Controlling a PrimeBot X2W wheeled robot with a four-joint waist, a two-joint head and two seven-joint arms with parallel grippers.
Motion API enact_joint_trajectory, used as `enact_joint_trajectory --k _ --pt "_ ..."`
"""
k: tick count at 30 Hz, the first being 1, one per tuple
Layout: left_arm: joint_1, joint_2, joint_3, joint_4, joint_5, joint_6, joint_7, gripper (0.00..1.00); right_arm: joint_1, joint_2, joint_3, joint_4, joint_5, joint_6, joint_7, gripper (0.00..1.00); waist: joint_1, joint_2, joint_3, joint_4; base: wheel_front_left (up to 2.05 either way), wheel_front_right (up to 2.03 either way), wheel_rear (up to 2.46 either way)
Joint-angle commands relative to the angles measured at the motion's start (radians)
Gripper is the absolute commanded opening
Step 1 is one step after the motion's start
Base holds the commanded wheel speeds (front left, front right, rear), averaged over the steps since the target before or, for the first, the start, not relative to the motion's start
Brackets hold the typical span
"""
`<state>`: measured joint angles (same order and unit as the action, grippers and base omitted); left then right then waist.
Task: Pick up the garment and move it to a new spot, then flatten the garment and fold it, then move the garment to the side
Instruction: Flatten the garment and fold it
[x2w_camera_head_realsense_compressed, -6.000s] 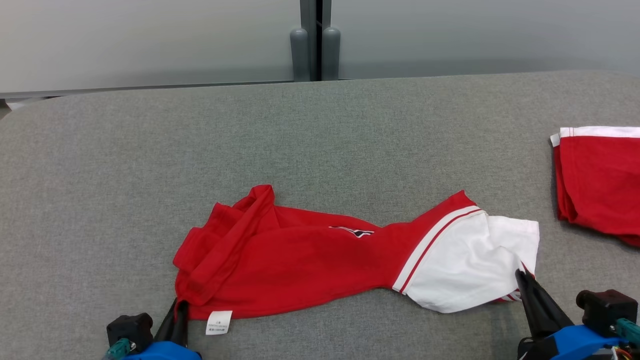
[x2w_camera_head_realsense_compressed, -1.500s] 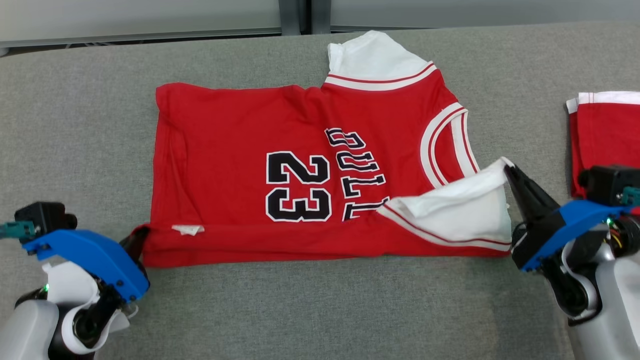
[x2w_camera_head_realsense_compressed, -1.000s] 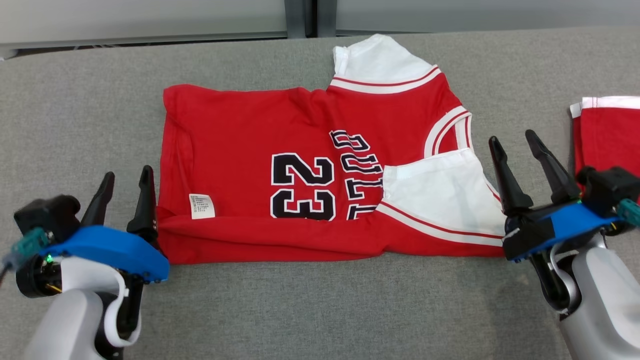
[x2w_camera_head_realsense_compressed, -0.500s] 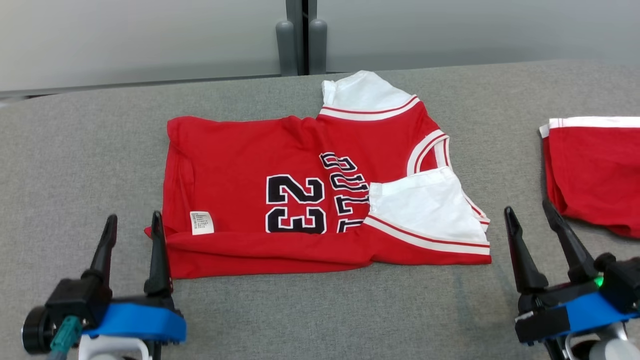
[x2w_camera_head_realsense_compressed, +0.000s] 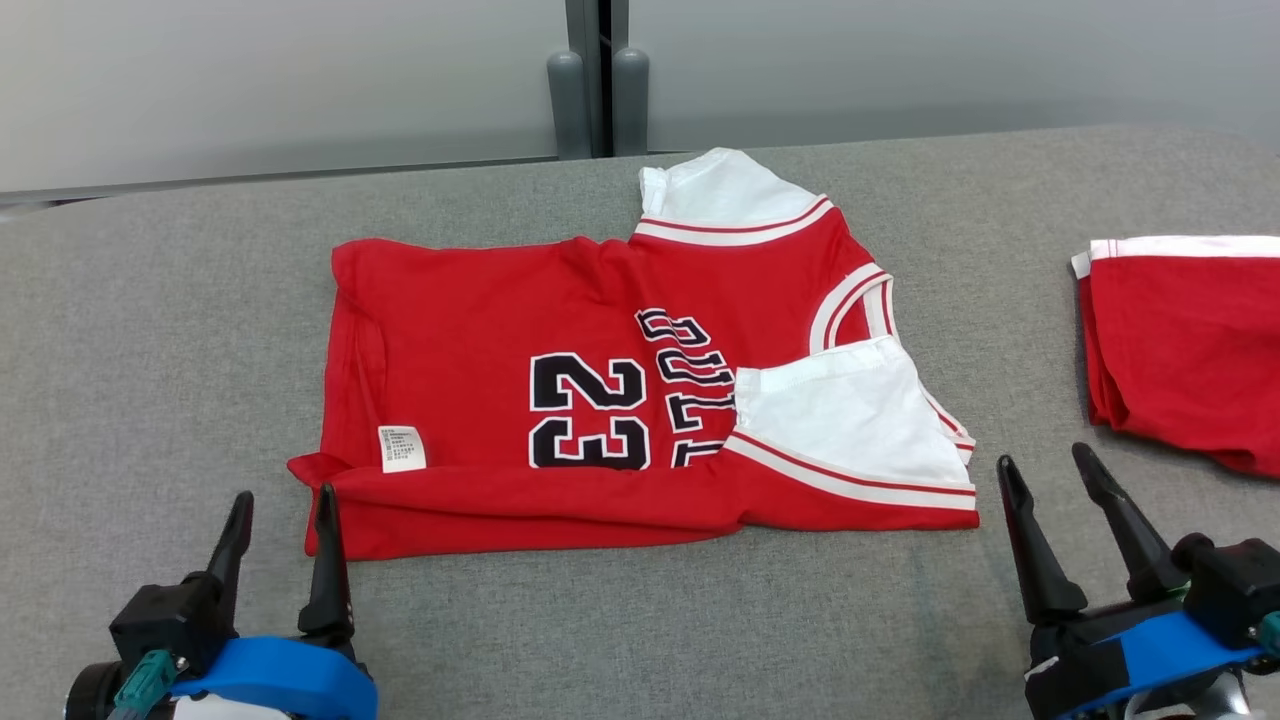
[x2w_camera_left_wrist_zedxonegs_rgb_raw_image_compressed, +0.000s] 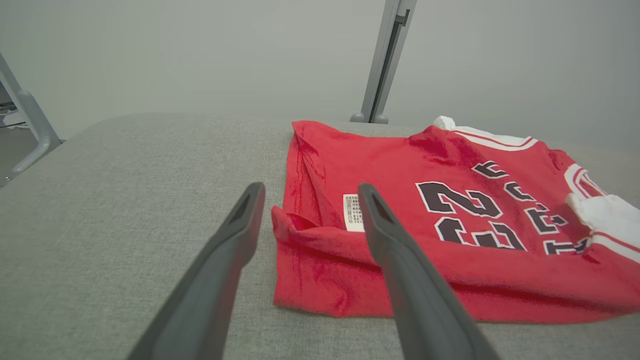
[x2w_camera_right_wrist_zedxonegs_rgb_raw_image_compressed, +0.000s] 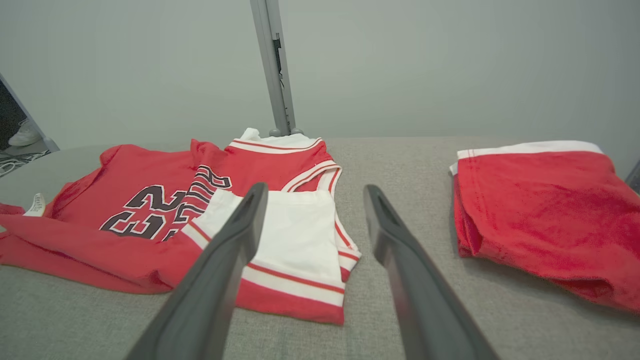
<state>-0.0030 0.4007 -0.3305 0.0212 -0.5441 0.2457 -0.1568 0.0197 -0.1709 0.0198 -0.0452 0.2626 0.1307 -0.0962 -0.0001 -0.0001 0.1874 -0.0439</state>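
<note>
The red jersey (x2w_camera_head_realsense_compressed: 600, 400), white-sleeved with a black 23 on its chest, lies spread across the middle of the grey fabric-covered desk (x2w_camera_head_realsense_compressed: 180, 330), collar toward the robot's right. Its near long edge is folded over, and the near white sleeve lies across part of the lettering. A small white label (x2w_camera_head_realsense_compressed: 401, 448) shows near the left hem. The left hand (x2w_camera_head_realsense_compressed: 284, 494) is at the near left corner, fingers apart and empty; its inner finger (x2w_camera_head_realsense_compressed: 326, 560) overlaps the hem, though contact is hard to judge. The right hand (x2w_camera_head_realsense_compressed: 1042, 456), also spread and empty, stands just off the near right corner. A folded red cloth (x2w_camera_head_realsense_compressed: 1190, 350) with white trim lies well to the right.
</note>
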Motion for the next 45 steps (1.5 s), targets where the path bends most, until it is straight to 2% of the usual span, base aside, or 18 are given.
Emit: enact_joint_trajectory --k 1,5,17,18,19,20,21,27,34,39,45 --pt "-0.005 -0.004 -0.003 0.013 -0.008 -0.009 0.006 1.00 0.011 -0.006 0.002 0.015 0.003 0.000 0.005 1.00 0.0001 0.0001 0.005 0.000 0.00 0.00 0.00" --pt "-0.026 -0.015 -0.013 0.092 -0.045 -0.043 0.027 1.00 -0.010 -0.003 0.019 0.100 0.020 0.000 0.010 1.00 0.0001 0.0001 0.033 0.001 0.00 0.00 0.00" --pt "-0.154 -0.065 -0.017 0.343 -0.186 -0.191 0.113 1.00 -0.216 -0.018 0.111 0.450 0.109 0.000 -0.011 1.00 0.0001 0.0001 0.113 0.004 0.00 0.00 0.00" --pt "-0.157 -0.072 -0.022 0.350 -0.197 -0.206 0.121 0.89 -0.229 -0.019 0.125 0.472 0.122 0.000 -0.006 0.78 0.0001 0.0001 0.115 0.004 0.00 0.00 0.00" --pt "-0.161 -0.073 -0.026 0.354 -0.201 -0.217 0.122 0.31 -0.239 -0.020 0.136 0.489 0.129 0.000 -0.005 0.44 0.0001 0.0001 0.116 0.005 0.00 0.00 0.00" --pt "-0.164 -0.073 -0.031 0.357 -0.203 -0.223 0.126 0.00 -0.246 -0.019 0.146 0.501 0.142 0.000 -0.008 0.36 0.0001 0.0001 0.118 0.006 0.00 0.00 0.00" --pt "-0.165 -0.073 -0.034 0.355 -0.203 -0.226 0.127 0.00 -0.252 -0.019 0.156 0.510 0.155 0.000 -0.009 0.00 0.0001 0.0001 0.119 0.007 0.00 0.00 0.00" --pt "-0.148 -0.046 -0.018 0.262 -0.176 -0.201 0.083 0.00 -0.250 -0.047 0.158 0.484 0.190 0.000 -0.057 0.00 0.0001 0.0001 0.114 0.018 0.00 0.00 0.00" --pt "-0.058 0.004 -0.019 0.112 -0.164 -0.145 0.136 0.00 -0.124 -0.068 0.104 0.355 0.184 0.000 -0.041 0.00 0.0001 0.0001 0.078 0.026 0.00 0.00 0.00" --pt "0.042 0.027 -0.021 0.031 -0.184 -0.096 0.195 0.00 0.040 -0.027 0.025 0.244 0.162 0.000 0.013 0.00 0.0001 0.0001 0.041 0.027 0.00 0.00 0.00" --pt "0.144 0.027 -0.023 0.002 -0.230 -0.072 0.240 0.00 0.212 0.046 -0.021 0.164 0.157 0.000 0.068 0.00 0.0001 0.0001 0.004 0.032 0.00 0.00 0.00"
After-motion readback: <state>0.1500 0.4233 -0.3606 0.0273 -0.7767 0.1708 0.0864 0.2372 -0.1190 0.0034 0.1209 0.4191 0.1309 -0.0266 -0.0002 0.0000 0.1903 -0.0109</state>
